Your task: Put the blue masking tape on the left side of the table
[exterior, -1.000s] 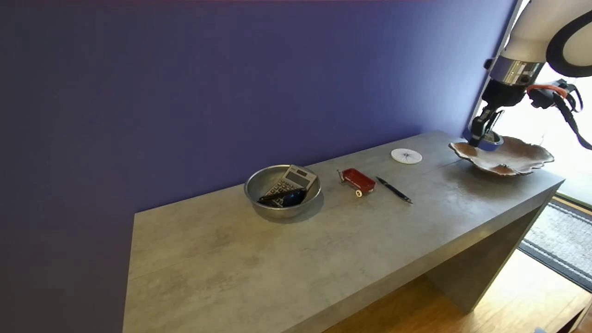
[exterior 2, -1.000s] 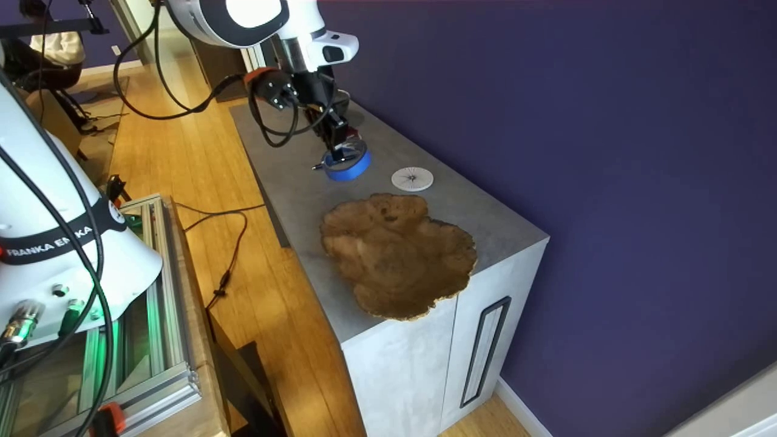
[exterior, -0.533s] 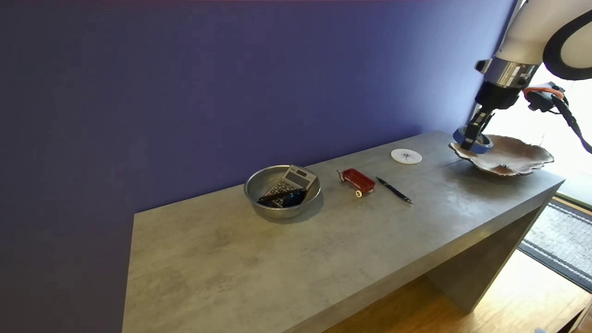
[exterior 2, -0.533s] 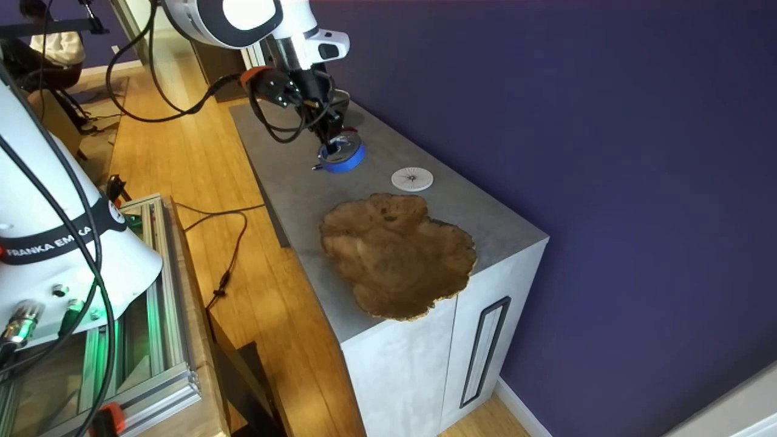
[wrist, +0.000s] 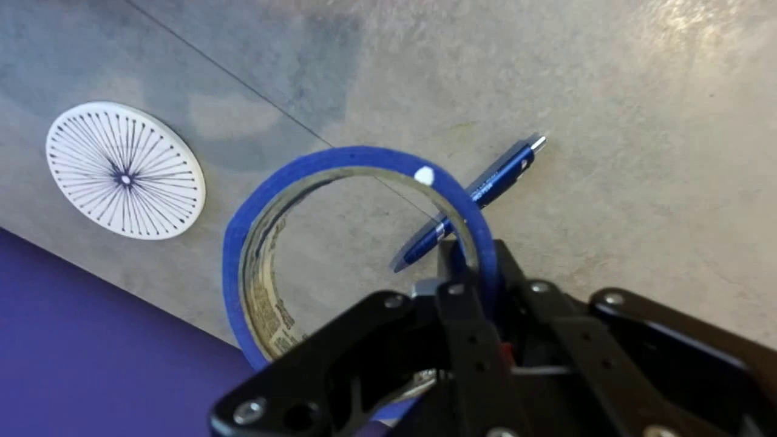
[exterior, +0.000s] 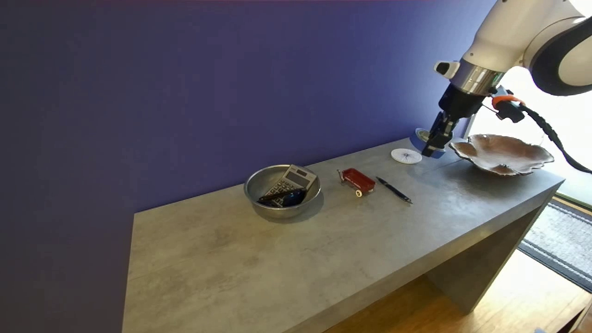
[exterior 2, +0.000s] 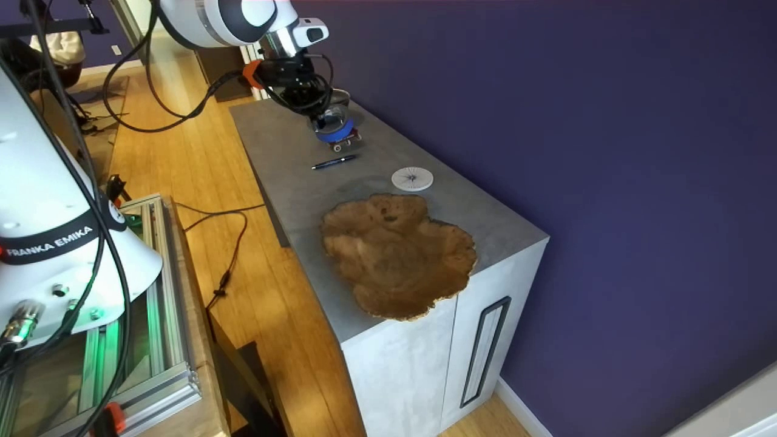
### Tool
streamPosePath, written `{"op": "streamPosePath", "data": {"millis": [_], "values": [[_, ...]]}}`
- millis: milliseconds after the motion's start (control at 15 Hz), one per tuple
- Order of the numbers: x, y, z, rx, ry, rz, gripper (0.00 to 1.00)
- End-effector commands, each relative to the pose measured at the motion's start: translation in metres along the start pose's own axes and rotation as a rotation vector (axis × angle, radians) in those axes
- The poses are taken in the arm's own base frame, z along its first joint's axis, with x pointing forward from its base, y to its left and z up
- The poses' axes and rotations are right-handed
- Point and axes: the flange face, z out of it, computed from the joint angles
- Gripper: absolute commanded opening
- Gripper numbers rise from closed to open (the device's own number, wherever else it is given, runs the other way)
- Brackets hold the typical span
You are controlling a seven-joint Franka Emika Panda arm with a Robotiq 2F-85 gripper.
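A: What was the gripper doing?

B: Grasping the tape by its band: one finger inside the ring, one outside.

A: Orientation?

B: Tilted. In the wrist view the opening faced the camera; in an exterior view the ring's widest span sloped from upper left to lower right.

A: Position?

B: Aloft over the table. In the wrist view the pen lay beneath, partly seen through the ring; the disc lay flat to one side. Beyond sat the wagon, then the bowl.
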Motion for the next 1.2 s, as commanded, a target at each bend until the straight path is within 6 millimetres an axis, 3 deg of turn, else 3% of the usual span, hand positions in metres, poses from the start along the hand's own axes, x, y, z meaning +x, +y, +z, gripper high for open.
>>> {"op": "streamPosePath", "data": {"millis": [0,267,333,467,533,600,733,1000,1133], "values": [[0.012,-0.035,0.027,0.069,0.006,-0.161,0.03],[0.008,-0.115,0.035,0.201,0.002,-0.333,0.03],[0.005,-0.095,0.035,0.149,-0.021,-0.271,0.12],[0.005,-0.123,0.035,0.193,-0.018,-0.32,0.12],[0.005,-0.125,0.034,0.198,-0.017,-0.328,0.12],[0.005,-0.123,0.034,0.197,-0.016,-0.329,0.03],[0.017,-0.156,0.039,0.242,0.046,-0.447,0.03],[0.038,-0.253,0.029,0.256,0.087,-0.692,0.03],[0.059,-0.283,0.032,0.218,0.101,-0.827,0.03]]}}
